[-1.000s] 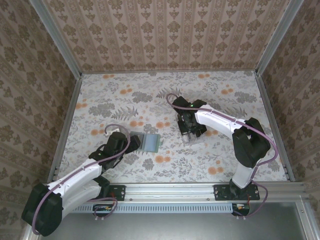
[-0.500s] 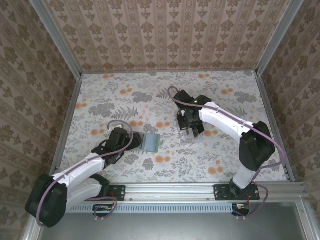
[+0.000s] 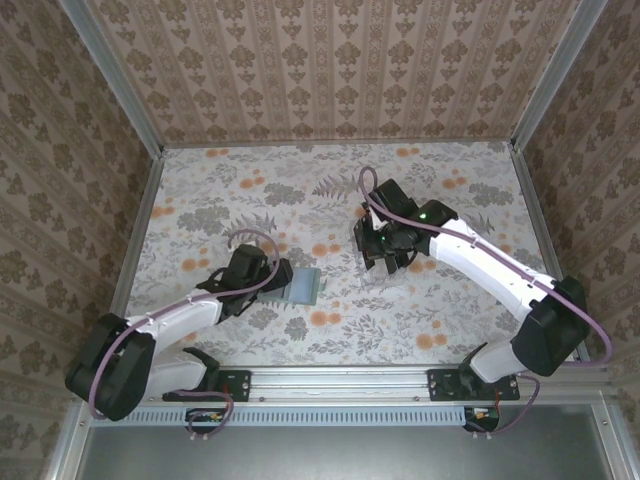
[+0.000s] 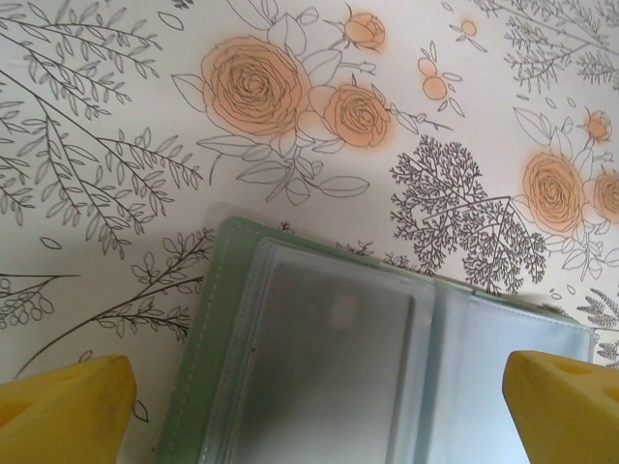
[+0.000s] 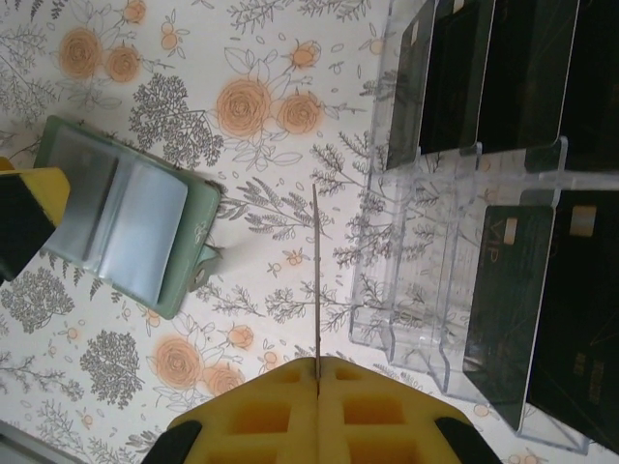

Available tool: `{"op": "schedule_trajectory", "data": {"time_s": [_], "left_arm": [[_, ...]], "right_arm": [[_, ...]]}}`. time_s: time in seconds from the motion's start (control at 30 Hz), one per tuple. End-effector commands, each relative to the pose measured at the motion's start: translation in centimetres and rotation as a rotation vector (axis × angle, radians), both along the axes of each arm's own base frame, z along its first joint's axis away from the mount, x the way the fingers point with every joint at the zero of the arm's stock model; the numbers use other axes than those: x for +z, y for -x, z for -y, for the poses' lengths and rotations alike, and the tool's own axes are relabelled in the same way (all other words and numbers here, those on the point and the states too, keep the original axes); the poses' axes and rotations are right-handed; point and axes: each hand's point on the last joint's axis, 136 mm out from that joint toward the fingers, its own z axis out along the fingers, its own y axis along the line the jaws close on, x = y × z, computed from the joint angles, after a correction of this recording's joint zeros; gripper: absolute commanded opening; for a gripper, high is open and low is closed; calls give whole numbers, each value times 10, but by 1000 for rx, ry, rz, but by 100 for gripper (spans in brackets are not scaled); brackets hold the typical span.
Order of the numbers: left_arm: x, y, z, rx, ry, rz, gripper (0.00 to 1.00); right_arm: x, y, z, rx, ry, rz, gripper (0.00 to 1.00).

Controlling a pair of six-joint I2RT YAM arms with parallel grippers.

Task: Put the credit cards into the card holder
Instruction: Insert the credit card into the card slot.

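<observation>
Floral table (image 3: 430, 190) beneath me. The clear rack (image 5: 416, 251) stands on it, black credit cards (image 5: 517, 77) upright in its slots. The green card holder (image 4: 319, 367) lies open, my left claw (image 4: 314, 416) spread wide, one finger on each side. My right claw (image 5: 316, 372) pinches a single credit card (image 5: 316, 271), edge-on, beside the rack.

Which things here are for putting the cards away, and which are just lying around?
For the job: glossy black rectangular credit cards; open flat grey-green card holder; thin edge-on card in right gripper.
Just there: clear plastic rack; floral-printed table.
</observation>
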Motion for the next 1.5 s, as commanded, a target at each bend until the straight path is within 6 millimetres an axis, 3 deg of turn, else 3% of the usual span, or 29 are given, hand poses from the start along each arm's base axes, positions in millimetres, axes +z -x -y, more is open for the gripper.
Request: {"op": "schedule_trajectory", "data": {"time_s": [0.0, 0.37, 0.63, 0.97, 1.23, 1.47], "left_arm": [[4, -3, 4, 0, -7, 21, 100], [-10, 12, 0, 21, -34, 0, 100], [-13, 11, -2, 29, -57, -4, 100], [-20, 18, 6, 12, -46, -21, 100], [-11, 30, 20, -10, -17, -4, 100], [0, 28, -4, 41, -114, 19, 100]], "right_arm": [[7, 6, -2, -18, -63, 6, 0], [11, 14, -3, -22, -112, 12, 0], [9, 16, -2, -28, -120, 9, 0], [8, 18, -1, -32, -126, 7, 0], [6, 17, -4, -32, -142, 0, 0], [-1, 16, -20, -25, -228, -8, 0]]}}
